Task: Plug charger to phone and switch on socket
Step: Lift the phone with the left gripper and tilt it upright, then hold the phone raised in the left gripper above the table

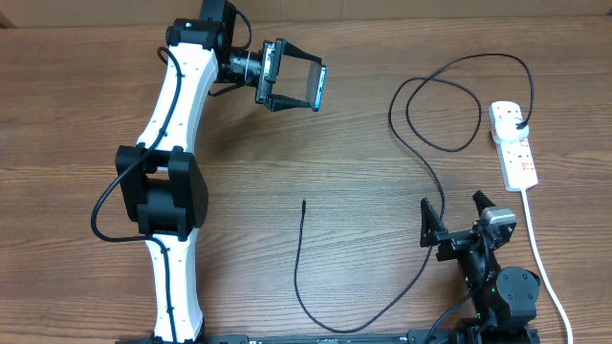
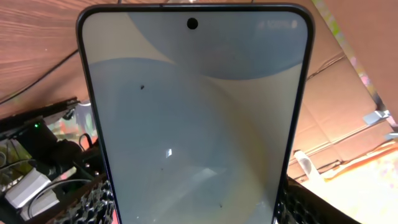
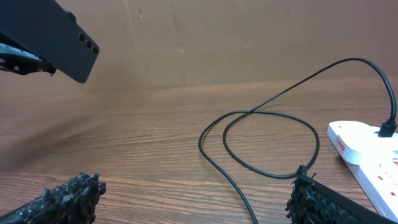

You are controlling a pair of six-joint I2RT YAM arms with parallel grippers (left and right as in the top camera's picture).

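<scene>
Overhead, the left gripper [image 1: 304,84] has its jaws closed across the phone [image 1: 316,88], holding it off the table [image 1: 382,287] toward the far side. The charger [image 1: 440,143] has its plug in the socket [image 1: 517,153] at the right. Its cable loops, then trails to a free connector tip near the table's middle. The right gripper [image 1: 451,212] sits low on the right beside the cable, jaws wide and empty.

From the left wrist, the phone [image 2: 193,124] fills the view, camera-hole end farthest from the fingers [image 2: 93,202]; its port end is out of frame.

From the right wrist, the phone [image 3: 65,37] hangs at upper left, and the charger [image 3: 267,143] loops beyond the spread fingers [image 3: 62,199].

Fetching the connector looks like the step in hand. The right gripper should pinch just behind the tip, so it stays straight, while the left turns the port end outward.
</scene>
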